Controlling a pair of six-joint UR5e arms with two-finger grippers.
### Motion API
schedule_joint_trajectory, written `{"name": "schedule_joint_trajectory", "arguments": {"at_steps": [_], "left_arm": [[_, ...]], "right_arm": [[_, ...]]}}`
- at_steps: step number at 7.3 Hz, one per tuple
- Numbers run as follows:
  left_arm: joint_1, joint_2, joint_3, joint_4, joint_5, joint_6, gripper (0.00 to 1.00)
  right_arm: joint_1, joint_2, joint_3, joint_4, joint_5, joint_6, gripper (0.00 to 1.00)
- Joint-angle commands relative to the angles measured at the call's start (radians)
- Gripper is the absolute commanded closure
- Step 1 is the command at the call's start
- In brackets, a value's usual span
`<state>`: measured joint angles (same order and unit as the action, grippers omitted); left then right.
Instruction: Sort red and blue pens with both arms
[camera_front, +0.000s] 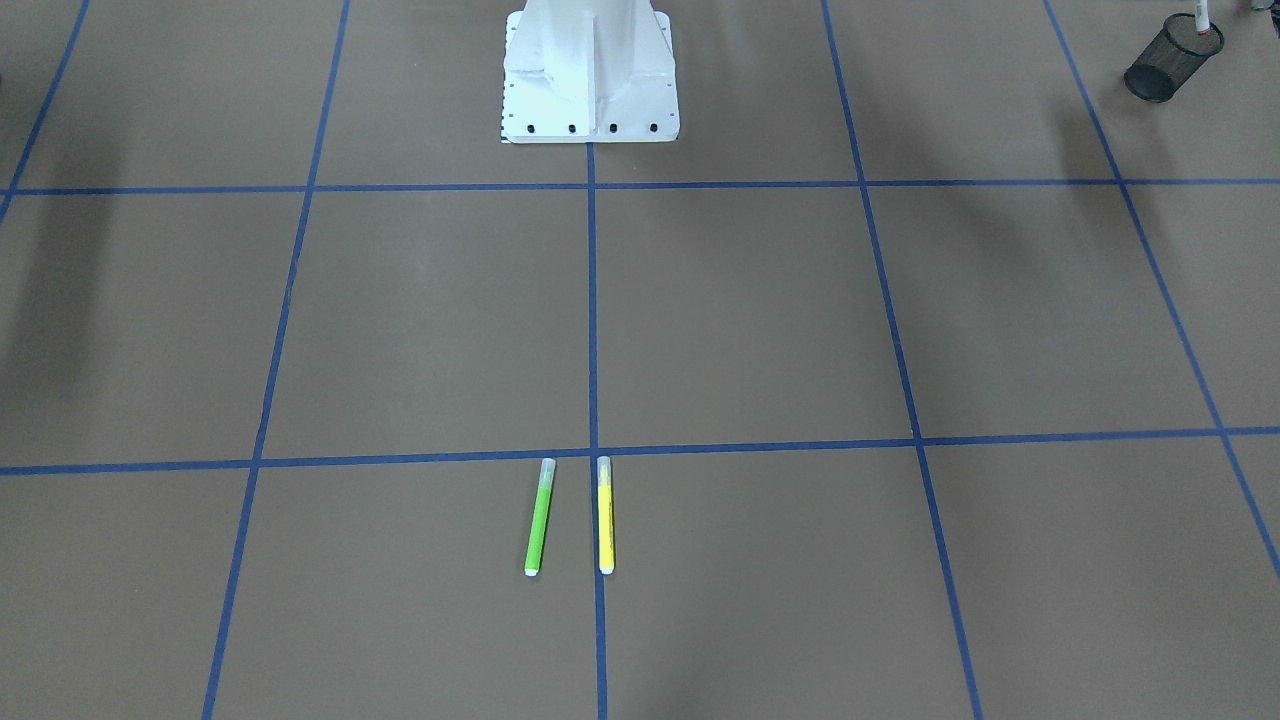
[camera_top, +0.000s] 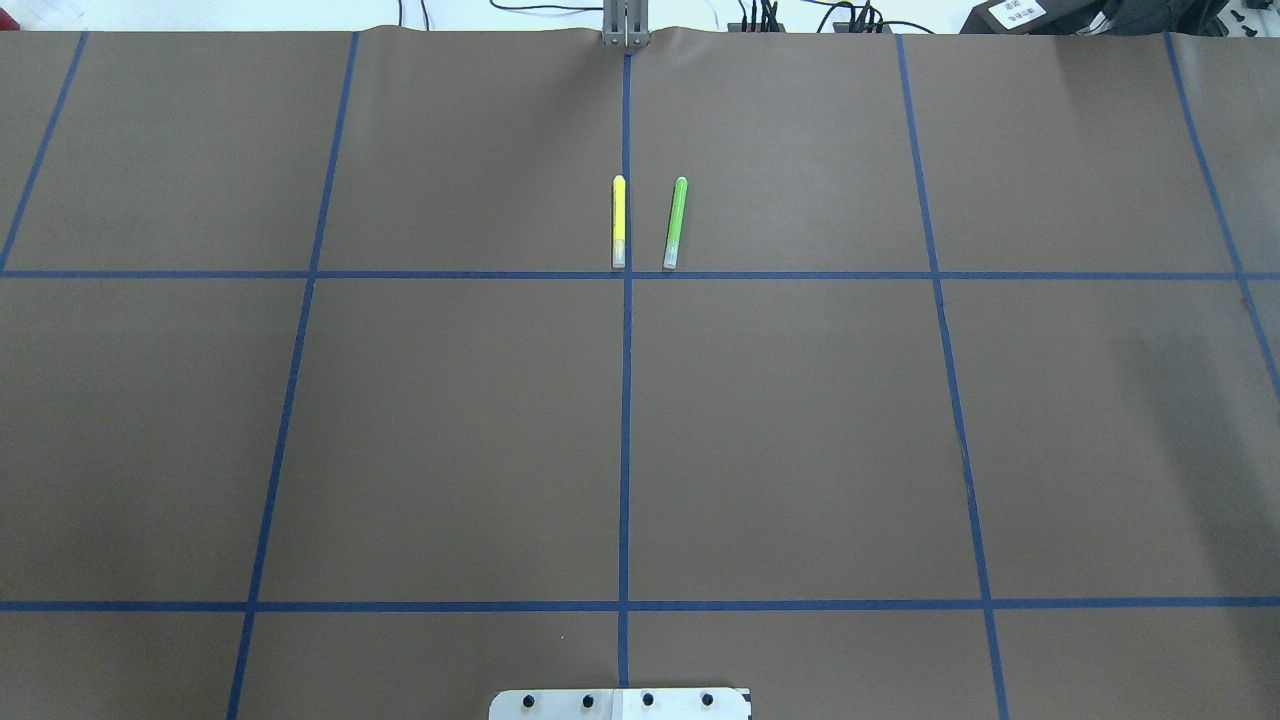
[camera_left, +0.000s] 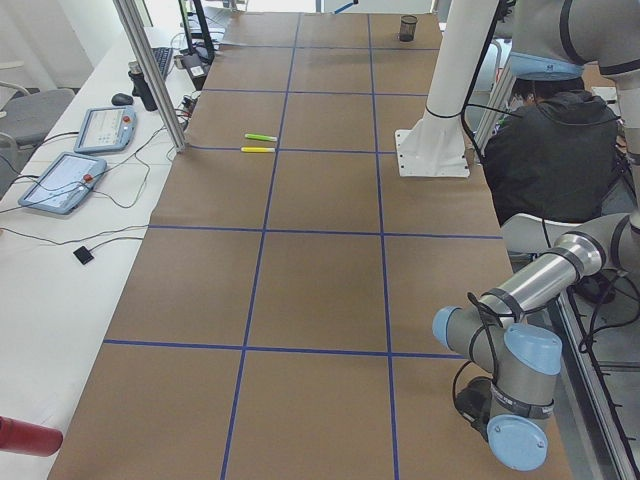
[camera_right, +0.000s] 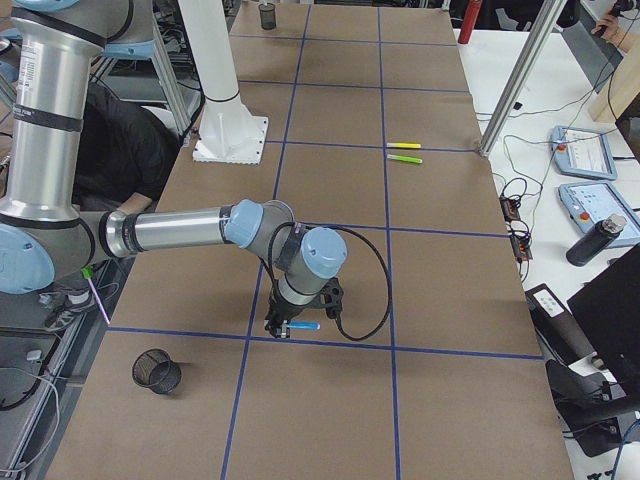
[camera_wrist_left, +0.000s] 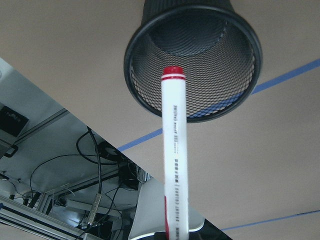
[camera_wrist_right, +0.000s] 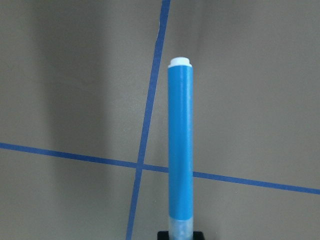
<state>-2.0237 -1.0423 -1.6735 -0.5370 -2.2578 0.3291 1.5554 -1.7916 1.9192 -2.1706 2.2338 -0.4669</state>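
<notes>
In the left wrist view the red pen (camera_wrist_left: 174, 165), white-barrelled with a red end, juts up from the bottom edge, held in my left gripper, whose fingers lie out of frame. Its end points into the mouth of a black mesh cup (camera_wrist_left: 210, 55). The front-facing view shows that pen (camera_front: 1203, 20) just above the cup (camera_front: 1170, 60) at the top right corner. My right gripper (camera_right: 290, 326) is shut on the blue pen (camera_right: 304, 325), well above the table near a tape crossing. The blue pen (camera_wrist_right: 180, 150) stands straight ahead in the right wrist view.
A second black mesh cup (camera_right: 157, 371) stands near the right arm. A lime-green marker (camera_top: 676, 222) and a yellow marker (camera_top: 619, 221) lie side by side at the table's far middle. The white pedestal (camera_front: 590, 80) stands at the robot's edge. A person in dark clothing (camera_left: 545, 150) sits behind it.
</notes>
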Motion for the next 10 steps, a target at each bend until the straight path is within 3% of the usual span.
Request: {"name": "schedule_joint_trajectory", "arguments": {"at_steps": [1, 3, 5, 7, 10], "left_arm": [[0.0, -0.013, 0.003, -0.005, -0.002, -0.001, 0.0], [0.0, -0.059, -0.003, -0.001, -0.002, -0.004, 0.0], [0.002, -0.143, -0.082, -0.018, 0.006, 0.001, 0.0], [0.01, -0.212, -0.196, -0.044, 0.014, 0.001, 0.0], [0.051, -0.332, -0.227, -0.121, 0.001, -0.107, 0.0]], "right_arm": [[0.0, 0.0, 0.001, 0.0, 0.001, 0.001, 1.0], [0.0, 0.0, 0.001, -0.005, 0.001, 0.001, 1.0], [0.002, -0.008, 0.012, -0.012, 0.007, 0.008, 1.0], [0.003, -0.015, 0.02, -0.082, 0.015, 0.007, 1.0], [0.014, -0.057, 0.018, -0.176, 0.013, -0.007, 1.0]]}}
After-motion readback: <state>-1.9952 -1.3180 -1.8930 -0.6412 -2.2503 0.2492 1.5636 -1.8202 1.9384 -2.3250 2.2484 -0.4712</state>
